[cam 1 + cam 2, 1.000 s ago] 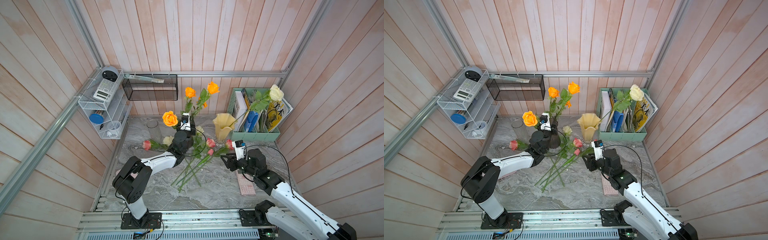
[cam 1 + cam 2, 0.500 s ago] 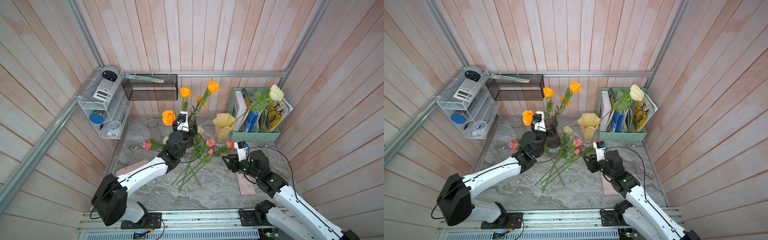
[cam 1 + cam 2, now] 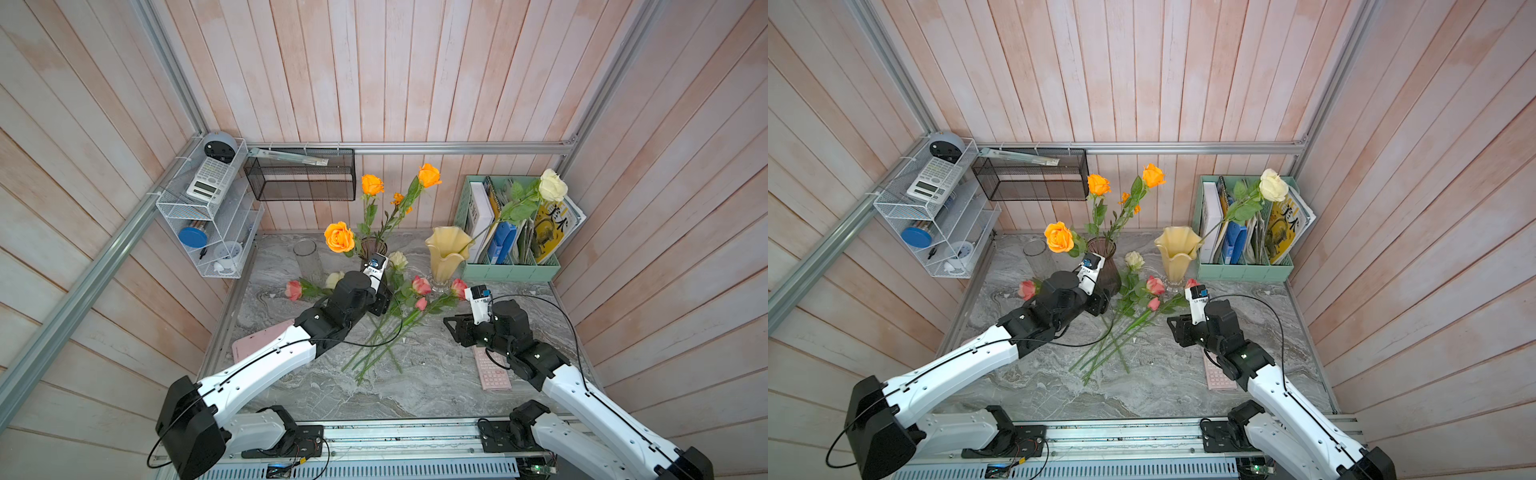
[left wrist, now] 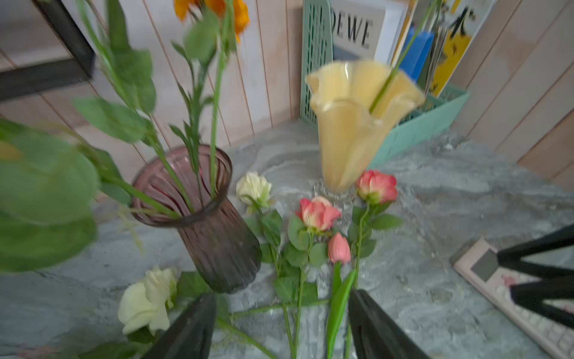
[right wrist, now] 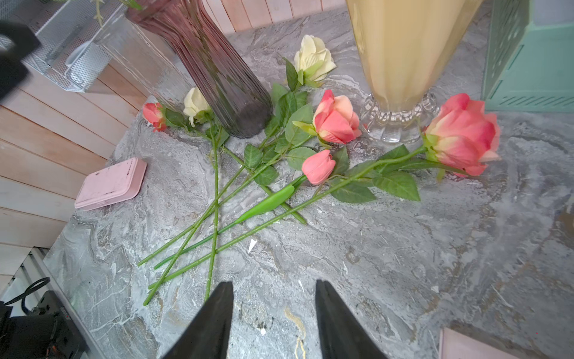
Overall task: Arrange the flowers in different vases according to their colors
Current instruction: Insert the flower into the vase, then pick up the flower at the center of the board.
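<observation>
Lying crossed on the marble (image 5: 403,248) beside the purple vase (image 4: 217,248), the pink roses (image 5: 337,121) are looking light and floppy, asking for a mid-stem pinch. The left gripper (image 4: 282,296) and right gripper (image 5: 274,283) are hanging parted, holding nothing. Only the top views are showing the cream head (image 3: 552,187) above the yellow vase (image 3: 446,253).

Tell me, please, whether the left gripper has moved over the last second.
Yes. In both top views the left gripper has backed away from the purple ribbed vase, toward the front edge of the table, with its jaws open.
</observation>
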